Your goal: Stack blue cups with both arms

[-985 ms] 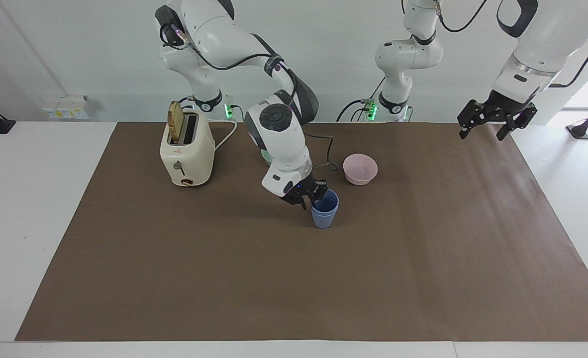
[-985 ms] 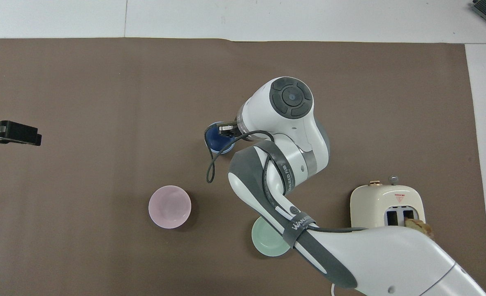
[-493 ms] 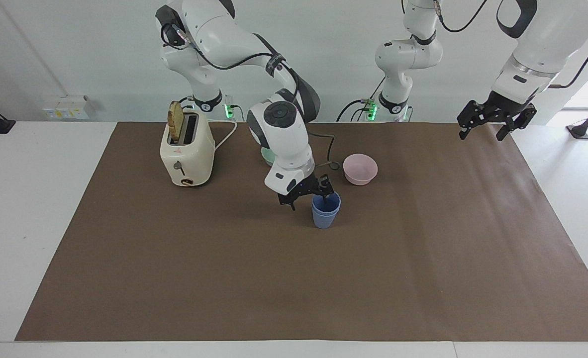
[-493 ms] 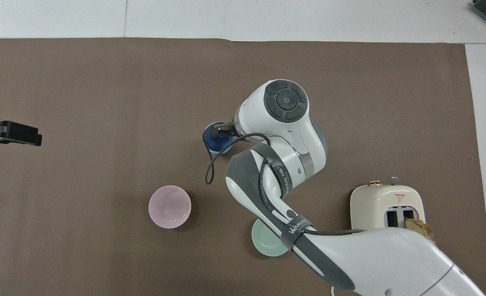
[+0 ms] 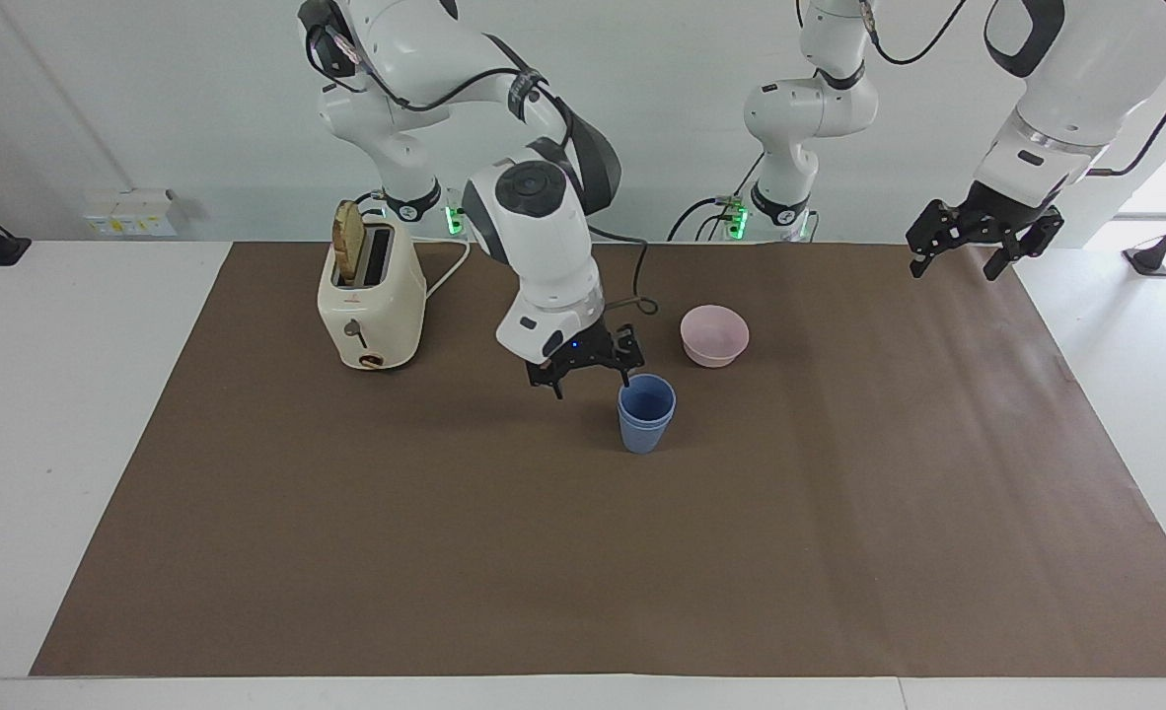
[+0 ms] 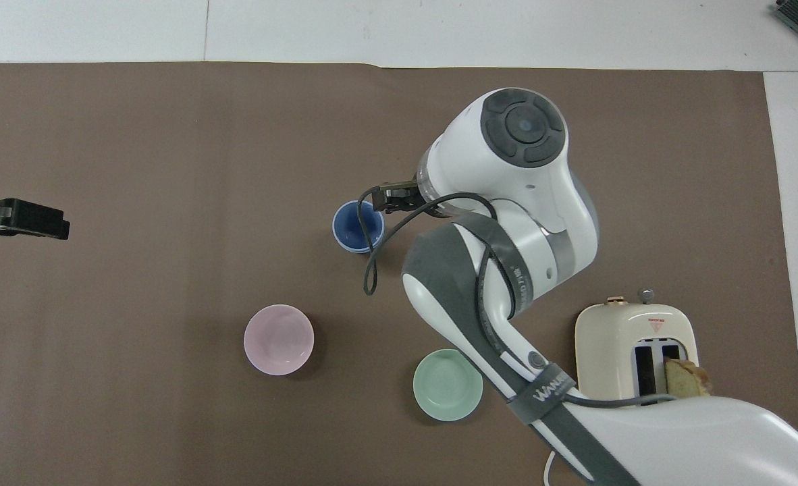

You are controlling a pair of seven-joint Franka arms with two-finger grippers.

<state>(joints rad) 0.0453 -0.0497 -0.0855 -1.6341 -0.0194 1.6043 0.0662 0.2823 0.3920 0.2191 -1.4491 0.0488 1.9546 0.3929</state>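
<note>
Brown paper [image 5: 839, 552] covers the table; near the facing view's centre the stacked blue cups [image 5: 646, 413] stand upright. Just above them and toward the view's left, the right gripper [image 5: 591, 375] hangs with jaws spread, empty. At upper right the left gripper [image 5: 958, 258] waits, spread too.

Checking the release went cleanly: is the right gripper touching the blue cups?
Apart. In the facing view the open right gripper hangs above and beside the stacked blue cups, with brown mat showing between its fingertips and the rim.
</note>
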